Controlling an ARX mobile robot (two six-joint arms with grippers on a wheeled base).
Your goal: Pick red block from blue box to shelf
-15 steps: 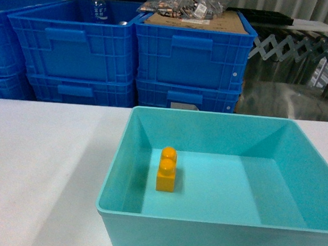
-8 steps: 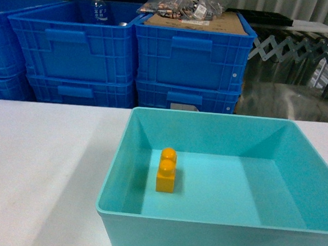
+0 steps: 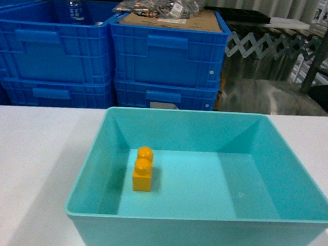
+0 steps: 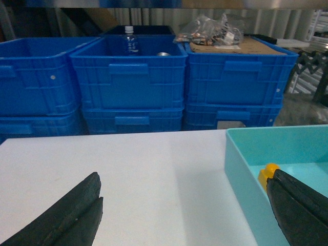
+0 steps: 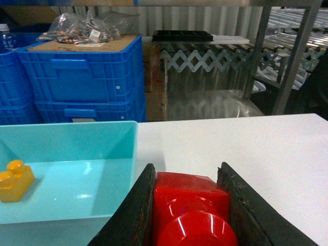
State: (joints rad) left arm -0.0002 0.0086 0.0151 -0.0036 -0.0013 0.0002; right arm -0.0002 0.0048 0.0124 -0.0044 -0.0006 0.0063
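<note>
Only your right wrist view is showing the red block (image 5: 190,212): the right gripper (image 5: 189,215) is clamping it between both fingers at bottom centre, outside the blue box (image 5: 72,138), over the white table (image 5: 246,148). Your head view is showing neither gripper. The left gripper (image 4: 184,210) is hanging with jaws spread wide across the lower frame, holding nothing. Counted: one red block, one yellow brick (image 3: 143,169) lying inside the box, one shelf (image 5: 292,56) at upper right.
</note>
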